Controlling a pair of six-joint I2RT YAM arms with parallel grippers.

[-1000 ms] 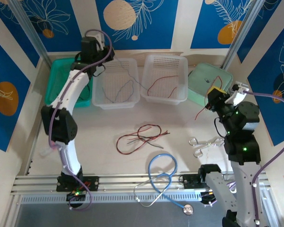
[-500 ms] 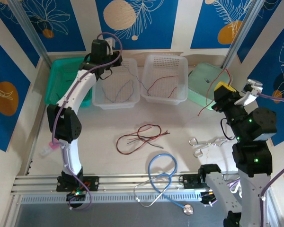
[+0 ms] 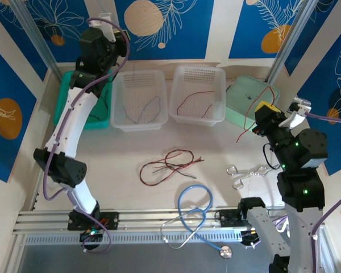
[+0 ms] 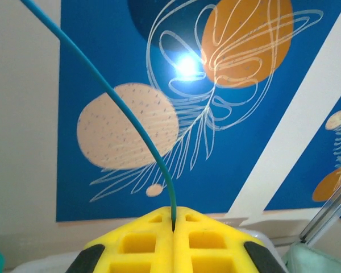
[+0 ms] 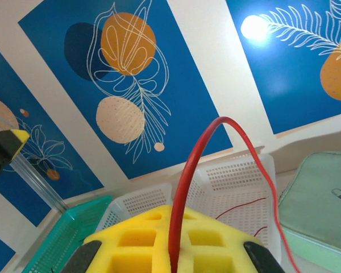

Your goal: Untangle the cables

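- Evidently both arms are mid-carry. The left hand point(image 4: 173, 220) has its yellow pads pressed together on a teal cable point(image 4: 137, 126), held high by the back wall above the left white basket point(image 3: 99, 120).
- The right hand point(image 5: 173, 250) pinches a red cable point(image 5: 181, 199). It arches up from the pads, and its loose end hangs down towards the counter point(image 3: 119, 165), just beside the pale green case point(image 3: 244, 94).
- To do this step well, each hand should probably come low over its basket, so the slack coils inside the walls before the pads part. Dropped from this height, a thin wire would likely flop over a rim.
- The dangling red tail looks the likelier to snag, so I would lift it clear of the case edge and keep it well apart from the tangle point(image 3: 167, 164).
- That tangle of red and black cables lies in the middle of the counter, not yet sorted.
- The left white basket point(image 3: 139, 127) holds a grey-blue cable point(image 3: 150, 108).
- The right white basket point(image 3: 196, 120) holds a second red cable point(image 3: 193, 98), which seems the fitting place for the held red one.
- The teal basket shows a fine dark line, too thin to say whether it is the teal cable's tail.
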